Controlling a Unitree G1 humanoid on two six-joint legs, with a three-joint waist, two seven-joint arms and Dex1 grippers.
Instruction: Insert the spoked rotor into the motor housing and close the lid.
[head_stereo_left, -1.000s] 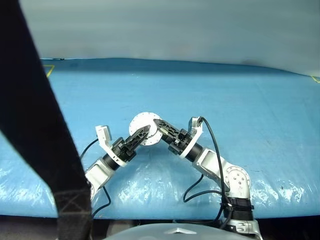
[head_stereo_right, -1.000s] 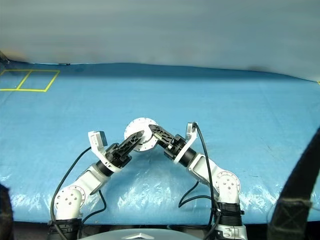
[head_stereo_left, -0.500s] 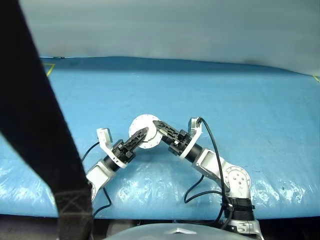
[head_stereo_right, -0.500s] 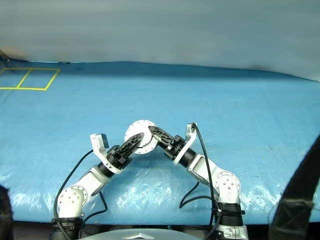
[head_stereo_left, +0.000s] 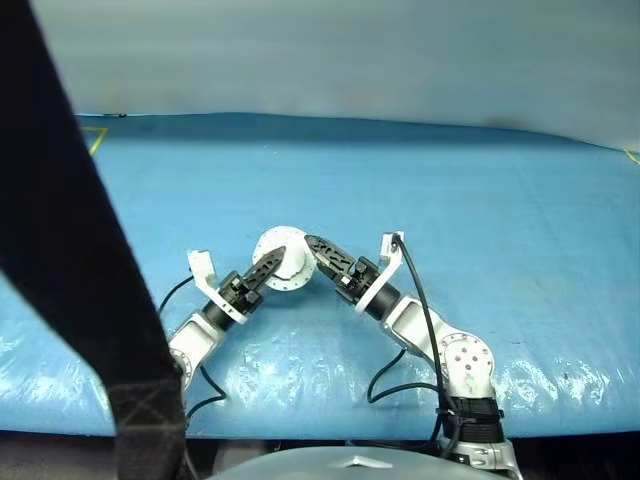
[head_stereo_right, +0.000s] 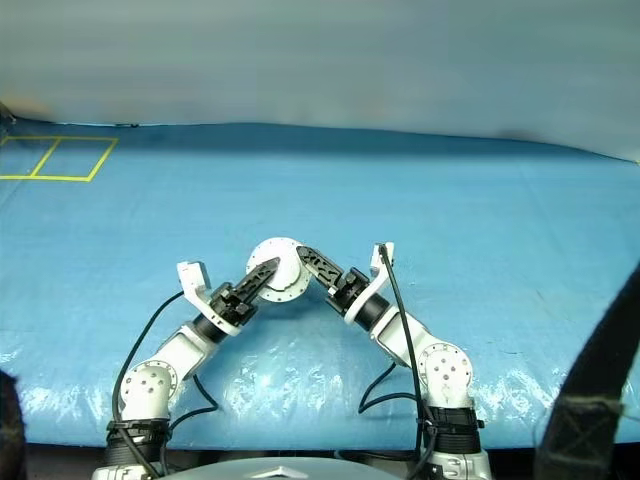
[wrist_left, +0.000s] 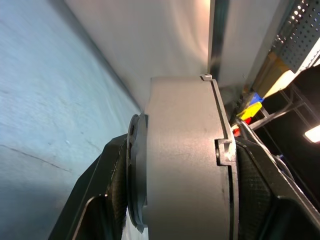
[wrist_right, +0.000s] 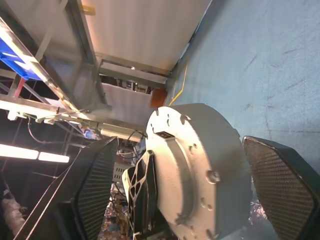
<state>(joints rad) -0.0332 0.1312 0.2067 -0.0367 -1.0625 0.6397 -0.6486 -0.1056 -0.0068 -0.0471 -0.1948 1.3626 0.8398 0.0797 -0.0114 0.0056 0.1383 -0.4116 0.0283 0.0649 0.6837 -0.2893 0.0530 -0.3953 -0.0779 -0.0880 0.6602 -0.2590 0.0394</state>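
Blue tarp (head_stereo_left: 480, 200) covers the whole work surface, wrinkled and glossy along its near edge; a pale grey wall (head_stereo_left: 350, 50) rises behind it, and yellow tape lines (head_stereo_right: 55, 160) mark a box at the far left corner. A black strap (head_stereo_left: 70, 250) hangs across the left of my left-eye view.

Both arms meet over the middle of the tarp, held up off it. Between them is the motor housing (head_stereo_left: 279, 259), a round silvery shell, with its flat face turned partly toward the camera.

My left gripper (head_stereo_right: 262, 277) is clamped on the motor housing: in the left wrist view one black finger presses against each flat side of the thick grey body (wrist_left: 185, 165), edge-on between them.

My right gripper (head_stereo_right: 298, 258) reaches in from the other side. In the right wrist view its two textured pads (wrist_right: 280, 175) stand apart, one on each side of the housing's back face (wrist_right: 200, 175), with a clear gap to the shell at each pad. So the right fingers are spread and not touching.

I cannot tell from these views whether the spoked rotor or the lid sits on the housing.
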